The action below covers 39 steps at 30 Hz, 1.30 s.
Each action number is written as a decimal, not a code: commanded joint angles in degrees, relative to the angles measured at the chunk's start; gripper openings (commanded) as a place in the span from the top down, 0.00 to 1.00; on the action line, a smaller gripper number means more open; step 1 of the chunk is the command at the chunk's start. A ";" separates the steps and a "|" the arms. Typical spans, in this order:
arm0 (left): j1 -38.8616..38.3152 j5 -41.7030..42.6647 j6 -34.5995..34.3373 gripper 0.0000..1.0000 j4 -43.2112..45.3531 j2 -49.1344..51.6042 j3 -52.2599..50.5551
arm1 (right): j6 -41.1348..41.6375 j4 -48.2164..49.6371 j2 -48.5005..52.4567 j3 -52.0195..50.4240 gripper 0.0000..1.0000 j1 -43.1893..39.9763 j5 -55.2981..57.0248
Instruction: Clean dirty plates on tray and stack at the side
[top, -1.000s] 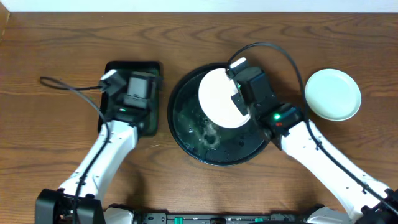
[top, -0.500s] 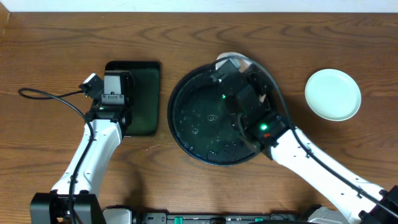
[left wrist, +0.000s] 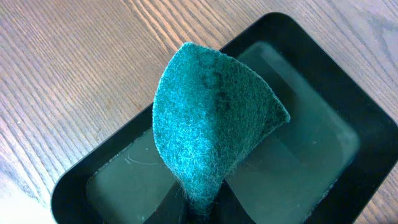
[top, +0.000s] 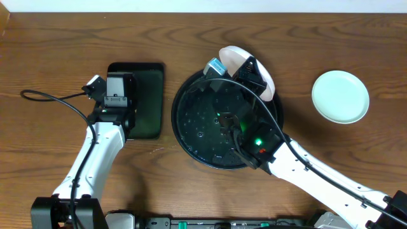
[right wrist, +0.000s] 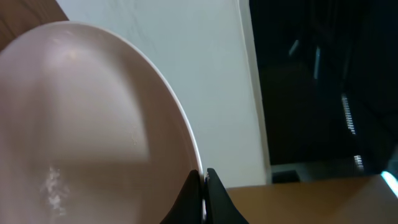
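My right gripper [top: 249,69] is shut on the rim of the white plate [top: 236,58] and holds it tilted up on edge over the far rim of the round black tray [top: 191,133]. In the right wrist view the plate [right wrist: 81,118] fills the left side, its rim pinched between the fingers [right wrist: 203,186]. A mint plate [top: 340,96] lies on the tabletop at the right. My left gripper [top: 113,102] is shut on a teal sponge [left wrist: 211,130] above the rectangular black tray [left wrist: 323,155]. A third plate is out of view.
The round tray holds water and droplets. The rectangular black tray [top: 147,102] sits left of it. A black cable [top: 51,95] trails from the left arm. The table's far edge meets a white wall.
My right arm has risen over the round tray and tipped the white plate from flat to on edge at the far rim. My left gripper moved left to the rectangular tray's left edge.
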 commanded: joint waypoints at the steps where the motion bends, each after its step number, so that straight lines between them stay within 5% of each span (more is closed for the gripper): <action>1: 0.28 -0.31 0.76 0.92 0.07 0.00 -0.48 | 0.00 -0.24 -0.63 0.46 0.99 0.70 3.30; 5: 0.28 -0.31 0.76 0.92 0.04 0.00 -0.48 | 26.29 -15.30 -0.57 0.35 0.99 0.22 -4.94; 8: 0.28 -0.31 0.74 0.92 -0.22 0.00 -0.48 | 29.49 -29.55 0.39 0.35 0.99 -2.14 -21.40; 11: 0.28 1.03 0.76 0.92 -0.17 0.00 -0.48 | 39.54 -27.52 0.33 0.42 0.99 -3.06 -6.64; 18: 0.28 1.14 0.76 0.92 -0.17 0.00 -0.48 | 34.42 -18.93 -2.73 0.42 0.99 -3.41 -0.09; 23: 0.28 1.16 0.76 0.92 -0.22 0.00 -0.48 | 42.53 -25.22 -2.93 0.42 0.99 -7.54 -9.51; 29: 0.28 1.16 0.76 0.92 -0.44 0.00 -0.48 | 63.91 -36.24 -2.93 0.42 0.99 -23.74 -34.77; 33: 0.28 1.16 0.76 0.92 -0.44 0.00 -0.48 | 66.73 -38.62 -2.93 0.42 0.99 -38.49 -53.59; 39: 0.28 1.16 0.76 0.92 -0.44 0.00 -0.50 | 68.63 -41.05 -2.91 0.33 0.99 -59.04 -66.27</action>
